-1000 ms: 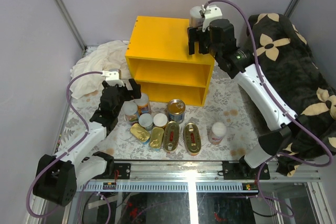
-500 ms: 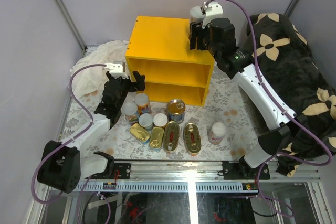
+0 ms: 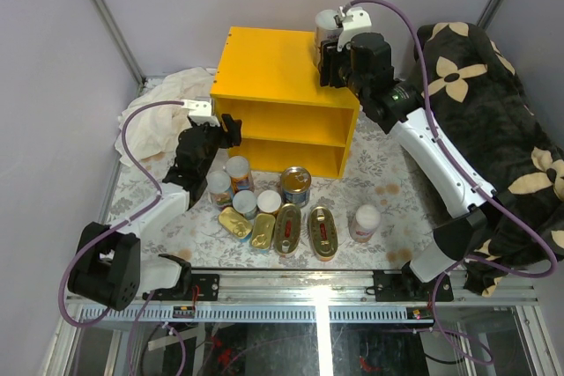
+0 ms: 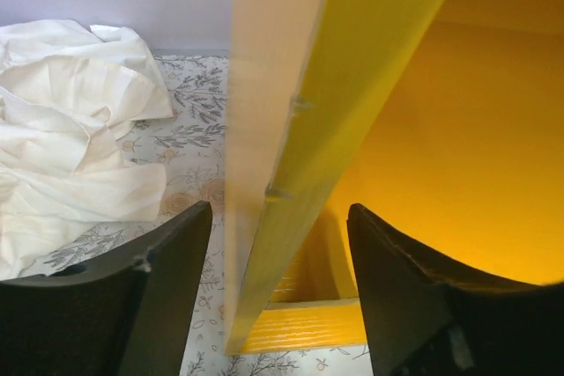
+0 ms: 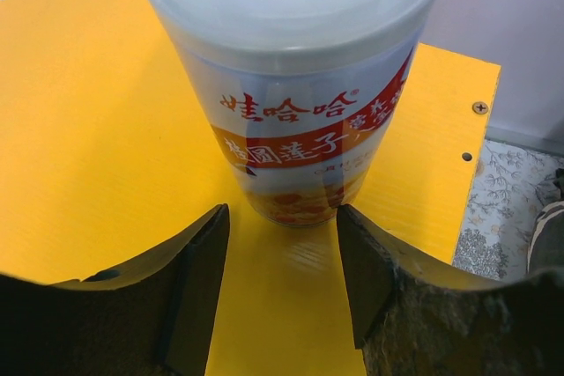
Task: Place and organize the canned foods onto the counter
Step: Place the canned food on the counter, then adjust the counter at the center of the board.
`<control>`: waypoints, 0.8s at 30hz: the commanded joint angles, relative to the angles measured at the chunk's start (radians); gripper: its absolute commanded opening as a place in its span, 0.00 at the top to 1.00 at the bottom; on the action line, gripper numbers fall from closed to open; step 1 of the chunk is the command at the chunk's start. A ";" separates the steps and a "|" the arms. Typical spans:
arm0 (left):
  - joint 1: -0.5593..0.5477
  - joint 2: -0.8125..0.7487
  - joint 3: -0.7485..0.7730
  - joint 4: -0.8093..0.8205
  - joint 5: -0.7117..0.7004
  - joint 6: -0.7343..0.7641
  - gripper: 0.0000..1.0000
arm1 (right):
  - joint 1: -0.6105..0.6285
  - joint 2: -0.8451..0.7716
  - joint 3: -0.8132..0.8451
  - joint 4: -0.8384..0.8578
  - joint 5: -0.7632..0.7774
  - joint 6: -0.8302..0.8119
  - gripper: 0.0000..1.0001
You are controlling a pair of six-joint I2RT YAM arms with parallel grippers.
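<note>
A tall white-lidded can [image 5: 291,85] with a red-and-white label stands upright on the flat top of the yellow counter [image 3: 264,63], near its back right corner [image 3: 324,34]. My right gripper [image 5: 282,217] is open just in front of the can's base and holds nothing. My left gripper [image 4: 278,209] is open and straddles the front edge of the counter's left side wall [image 4: 291,156] without touching it. On the floral floor lie several cans: white-lidded ones [image 3: 238,171], a blue-labelled steel can [image 3: 296,185], gold fish tins [image 3: 287,228] and one lone white-lidded can [image 3: 365,222].
A crumpled white cloth [image 3: 163,107] lies left of the counter, close to my left arm. A dark blanket with pale flowers [image 3: 493,112] fills the right side. A metal rail [image 3: 326,292] runs along the near edge. Pale grey walls close the back.
My left gripper has risen from beside the floor cans to the counter's left wall, and its jaws have narrowed. The right gripper's jaws have narrowed in front of the standing can.
</note>
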State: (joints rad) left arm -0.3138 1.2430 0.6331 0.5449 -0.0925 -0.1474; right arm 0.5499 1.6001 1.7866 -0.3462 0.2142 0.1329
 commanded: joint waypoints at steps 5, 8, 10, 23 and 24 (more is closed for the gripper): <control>-0.008 -0.010 -0.021 0.087 0.028 -0.023 0.52 | 0.005 -0.010 -0.006 0.063 -0.055 0.019 0.43; -0.014 -0.022 -0.038 0.089 0.022 -0.026 0.61 | 0.005 -0.009 -0.014 0.073 -0.075 0.025 0.44; -0.021 -0.032 -0.039 0.077 0.023 -0.024 0.70 | 0.006 -0.009 -0.020 0.080 -0.083 0.027 0.45; -0.087 -0.101 -0.058 0.006 0.003 -0.009 1.00 | 0.007 -0.019 -0.037 0.090 -0.130 0.055 0.47; -0.093 -0.104 -0.061 0.004 0.001 -0.009 1.00 | 0.008 -0.019 -0.040 0.095 -0.134 0.056 0.48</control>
State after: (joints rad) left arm -0.3595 1.1790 0.5865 0.5060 -0.1627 -0.1020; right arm 0.5499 1.6001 1.7561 -0.3206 0.1143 0.1699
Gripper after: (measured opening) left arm 0.200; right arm 0.531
